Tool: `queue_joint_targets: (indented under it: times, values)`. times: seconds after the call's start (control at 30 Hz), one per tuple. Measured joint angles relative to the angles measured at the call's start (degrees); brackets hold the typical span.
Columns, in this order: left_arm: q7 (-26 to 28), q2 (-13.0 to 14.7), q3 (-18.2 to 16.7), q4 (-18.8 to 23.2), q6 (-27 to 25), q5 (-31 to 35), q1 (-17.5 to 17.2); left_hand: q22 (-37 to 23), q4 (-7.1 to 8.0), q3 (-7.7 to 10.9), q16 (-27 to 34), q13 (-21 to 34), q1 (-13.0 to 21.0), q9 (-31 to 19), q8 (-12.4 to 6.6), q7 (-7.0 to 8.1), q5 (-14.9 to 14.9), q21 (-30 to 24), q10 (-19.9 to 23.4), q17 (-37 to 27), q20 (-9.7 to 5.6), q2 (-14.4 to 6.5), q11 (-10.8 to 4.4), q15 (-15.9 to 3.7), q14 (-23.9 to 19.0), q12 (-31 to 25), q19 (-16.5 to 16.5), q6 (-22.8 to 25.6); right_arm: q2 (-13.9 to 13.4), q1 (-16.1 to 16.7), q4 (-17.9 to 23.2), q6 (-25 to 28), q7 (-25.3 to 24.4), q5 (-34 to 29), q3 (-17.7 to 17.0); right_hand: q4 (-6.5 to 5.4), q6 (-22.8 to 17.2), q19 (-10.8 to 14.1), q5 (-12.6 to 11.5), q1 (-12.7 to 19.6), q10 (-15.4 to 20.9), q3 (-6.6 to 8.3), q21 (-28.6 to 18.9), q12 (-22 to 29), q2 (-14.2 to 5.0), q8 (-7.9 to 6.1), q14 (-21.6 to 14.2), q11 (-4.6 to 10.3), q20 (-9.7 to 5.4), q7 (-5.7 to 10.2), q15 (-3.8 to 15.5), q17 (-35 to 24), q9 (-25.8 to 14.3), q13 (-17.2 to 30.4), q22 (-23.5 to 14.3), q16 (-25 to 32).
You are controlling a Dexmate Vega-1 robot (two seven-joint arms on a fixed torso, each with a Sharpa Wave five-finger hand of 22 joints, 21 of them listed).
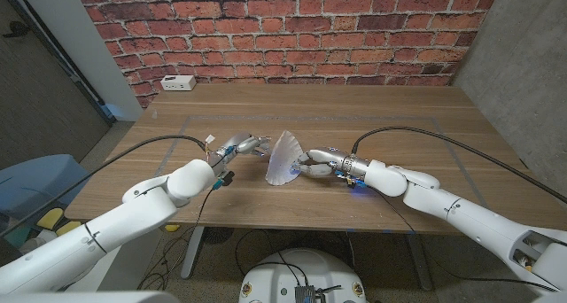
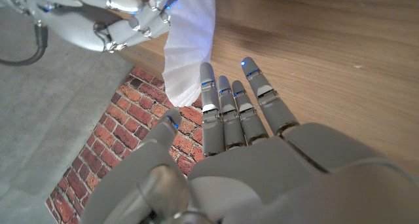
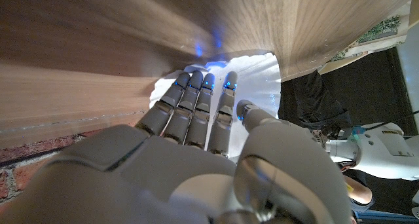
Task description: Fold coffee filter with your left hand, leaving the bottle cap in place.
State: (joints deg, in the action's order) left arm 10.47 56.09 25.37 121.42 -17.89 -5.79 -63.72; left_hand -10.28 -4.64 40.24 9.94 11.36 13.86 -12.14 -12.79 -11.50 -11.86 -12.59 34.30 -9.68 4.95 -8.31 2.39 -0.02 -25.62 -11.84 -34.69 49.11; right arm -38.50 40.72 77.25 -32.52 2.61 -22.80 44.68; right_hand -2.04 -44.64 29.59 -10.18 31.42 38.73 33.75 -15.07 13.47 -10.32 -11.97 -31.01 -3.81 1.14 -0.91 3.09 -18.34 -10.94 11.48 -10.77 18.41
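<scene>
holding white coffee filter (image 1: 285, 159) upright, right hand (image 1: 321, 161), left hand (image 1: 241, 147) just beside, fingers apart

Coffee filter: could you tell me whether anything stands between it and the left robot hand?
Nothing visible does. The left robot hand is open beside the coffee filter, with only bare table between them; the right robot hand holds the filter's far side.

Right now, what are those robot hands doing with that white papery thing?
That's a coffee filter, standing up on the wooden table between the two hands. The right hand has its fingers against the filter and seems to hold it up. The left hand is open beside it, fingers stretched out, not gripping it. No flat fold is visible yet. I can't spot a bottle cap.
</scene>
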Motion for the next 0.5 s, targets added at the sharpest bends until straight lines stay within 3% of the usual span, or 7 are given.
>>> queue_joint_targets:
  times: [0.1,0.27,0.4,0.47,0.5]
  values:
    - [0.0,0.3,0.6,0.1,0.0,1.9,0.6,0.0,1.11,1.01,-0.2,-0.1,-0.6,0.1,1.37,1.09,0.0,1.5,-2.2,0.0,-1.88,-0.6,-1.63,-1.31,3.2,0.6,4.6,-2.4,0.0,0.0,0.0,0.0,-0.1,0.0,0.0,0.0,0.0,0.0,0.0,-0.1,0.2,0.0,0.0,0.0,0.06,0.0,0.0,-0.18,0.0,0.0,0.0,0.0,0.0,0.0,0.0,0.0]
    - [-0.4,0.2,1.9,-0.6,-2.1,7.1,2.0,0.0,0.99,3.7,-0.2,-0.4,0.6,0.5,1.78,2.78,-0.3,2.4,-4.6,0.4,-5.11,-0.8,-3.41,-2.45,6.7,0.6,12.8,-4.3,0.0,-0.1,-0.1,0.1,-0.2,0.1,0.0,0.0,0.0,0.0,0.0,-0.1,0.2,0.0,0.0,0.0,0.06,0.0,0.0,-0.18,0.0,0.0,0.0,0.3,0.0,0.0,0.0,0.0]
    - [-1.1,-0.2,3.5,-1.8,-2.1,8.3,3.8,0.0,0.63,4.51,-0.2,-0.5,1.3,0.7,1.91,2.9,-0.7,2.4,-4.8,0.4,-6.22,-1.2,-3.53,-2.51,7.1,0.6,14.9,-4.5,0.1,-0.1,-0.1,0.1,-0.2,0.1,0.0,0.0,0.0,0.0,0.0,-0.1,0.2,0.0,0.1,0.0,0.06,0.0,0.0,-0.18,0.0,0.0,0.0,0.3,0.0,0.0,0.0,-0.4]
    - [-1.1,-0.6,4.3,-2.9,-2.1,8.3,5.2,0.0,0.94,4.93,-0.2,-0.5,1.6,0.7,2.38,3.39,-0.7,2.4,-5.6,0.4,-6.15,-1.3,-3.56,-2.35,7.2,0.6,15.1,-5.8,0.1,-0.1,-0.1,0.1,-0.3,0.2,0.0,0.0,0.0,0.0,0.0,-0.1,0.2,0.0,0.1,0.0,0.06,0.0,0.0,-0.18,0.0,0.0,0.0,0.3,0.0,0.0,0.0,-0.4]
    - [-4.5,-0.8,4.8,-3.4,-1.1,10.1,5.8,0.0,1.14,5.13,-0.2,-0.4,1.6,0.7,2.7,3.75,-0.7,2.0,-6.3,0.4,-5.62,-1.3,-3.35,-2.43,7.7,0.9,14.9,-7.2,0.1,-0.3,-0.3,0.1,-0.3,0.2,0.0,0.0,0.0,0.0,0.0,-0.1,0.2,0.0,0.1,0.0,0.06,0.0,0.0,-0.18,0.0,0.0,0.0,0.3,0.0,0.0,0.0,-0.4]
